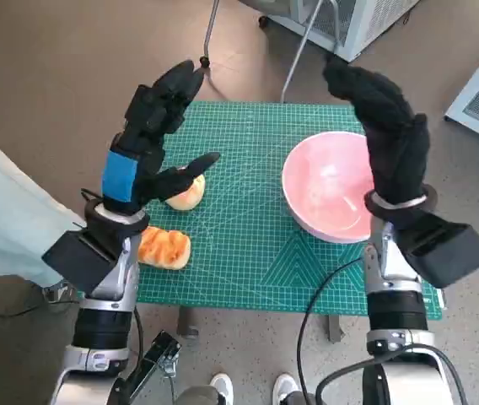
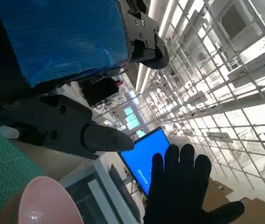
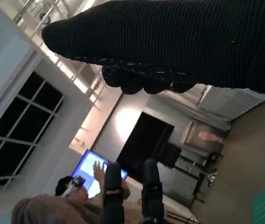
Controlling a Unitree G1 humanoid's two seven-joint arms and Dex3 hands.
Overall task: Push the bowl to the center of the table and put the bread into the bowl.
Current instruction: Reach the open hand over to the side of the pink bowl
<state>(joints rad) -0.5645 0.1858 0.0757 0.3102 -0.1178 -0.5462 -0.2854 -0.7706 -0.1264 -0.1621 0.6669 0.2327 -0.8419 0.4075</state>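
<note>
A pink bowl sits on the right half of the green cutting mat; its rim also shows in the left wrist view. One bread roll lies left of centre, partly hidden by my left hand's thumb. A second, browner bread lies at the mat's front left edge. My left hand is raised above the mat's left side, fingers spread, holding nothing. My gloved right hand stands upright over the bowl's right rim, fingers extended and empty; the right hand also appears in the left wrist view.
A person's pale sleeve lies at the left beside the table. Metal chair legs and a white cabinet stand beyond the far edge. A person at a blue screen shows in the right wrist view.
</note>
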